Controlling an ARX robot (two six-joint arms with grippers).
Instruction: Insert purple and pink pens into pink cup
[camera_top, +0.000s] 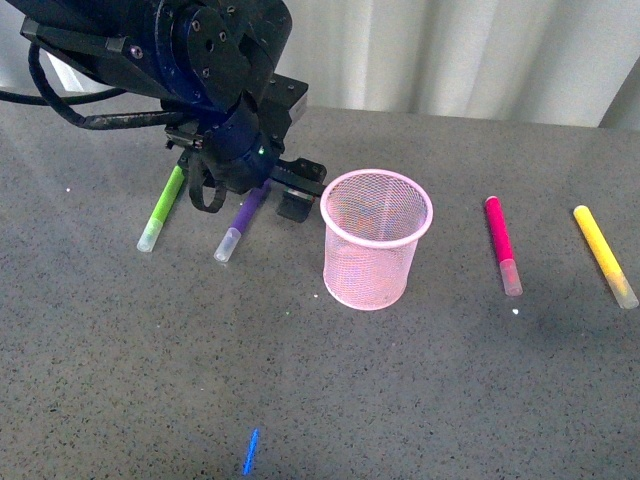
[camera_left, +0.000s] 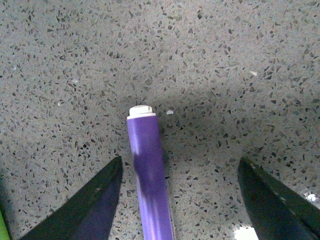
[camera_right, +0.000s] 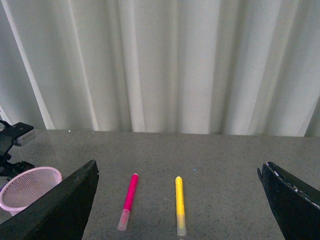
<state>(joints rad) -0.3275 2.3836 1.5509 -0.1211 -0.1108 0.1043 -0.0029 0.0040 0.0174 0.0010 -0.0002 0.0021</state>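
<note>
The purple pen (camera_top: 238, 225) lies flat on the grey table, left of the pink cup (camera_top: 370, 272). My left gripper (camera_top: 250, 195) hangs open over the pen's far end. In the left wrist view the purple pen (camera_left: 148, 175) lies between the two dark fingers of that gripper (camera_left: 180, 160), nearer one finger and touching neither. The pink pen (camera_top: 499, 240) lies right of the upright cup, which holds nothing. My right gripper (camera_right: 177, 165) is open and holds nothing; from well above the table it looks out level over the pink pen (camera_right: 129, 197) and the cup's rim (camera_right: 30, 170). It does not show in the front view.
A lime-green marker (camera_top: 163, 207) lies just left of the purple pen, close to the left gripper. A yellow marker (camera_top: 603, 253) lies at the far right, beside the pink pen. A small blue mark (camera_top: 251, 452) sits near the front edge. Pale curtains (camera_right: 165, 65) hang behind the table.
</note>
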